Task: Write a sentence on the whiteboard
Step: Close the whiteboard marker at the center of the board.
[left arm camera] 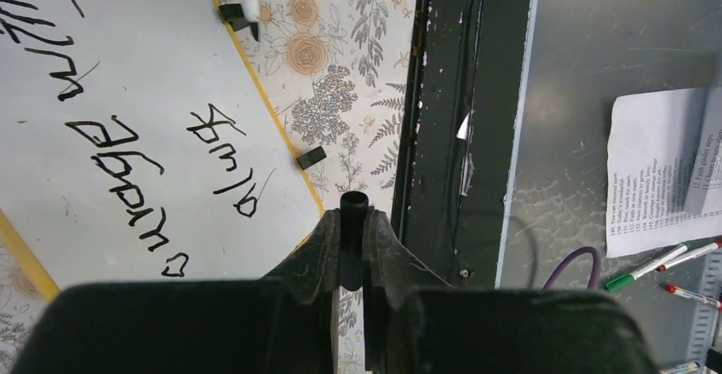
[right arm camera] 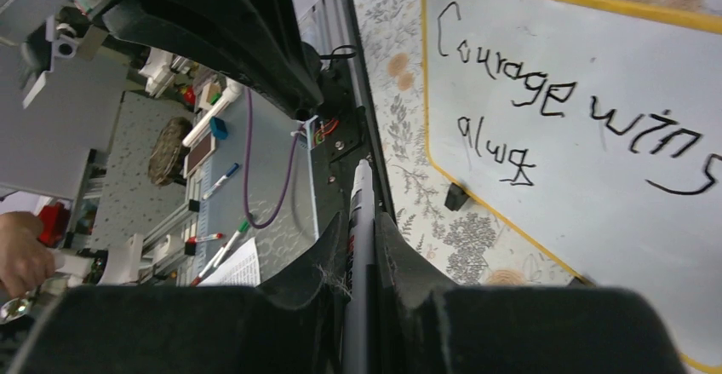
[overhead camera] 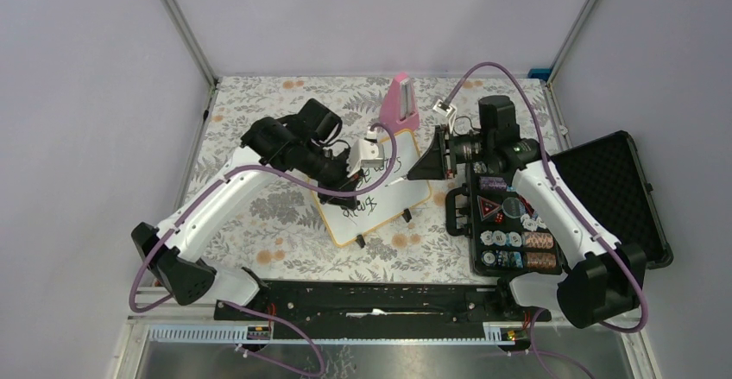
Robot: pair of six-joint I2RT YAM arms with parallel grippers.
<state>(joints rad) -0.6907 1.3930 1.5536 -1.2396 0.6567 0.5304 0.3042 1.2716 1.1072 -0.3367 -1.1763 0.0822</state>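
The whiteboard (overhead camera: 380, 211) lies on the flowered cloth between both arms, its orange rim and black feet showing. The sentence (right arm camera: 562, 101) is in black marker: "Courage wins" on one line, "alwa" (right arm camera: 495, 148) under it. It also shows upside down as the sentence (left arm camera: 128, 157) in the left wrist view, on the whiteboard (left arm camera: 153, 76). My right gripper (right arm camera: 359, 221) is shut on a white marker (right arm camera: 361, 195), held over the whiteboard (right arm camera: 613, 178). From the top, the right gripper (overhead camera: 413, 173) hangs over the board's right side. My left gripper (left arm camera: 353, 216) is shut on a black marker cap (left arm camera: 353, 206) near the board's front edge.
An open black case (overhead camera: 604, 180) with poker chips sits right of the board. A pink object (overhead camera: 401, 103) stands behind it. A black rail (overhead camera: 371, 297) runs along the near edge. Below the table lie a printed sheet (left arm camera: 656, 178) and spare markers (left arm camera: 656, 267). A person's hand (right arm camera: 21, 255) shows far left.
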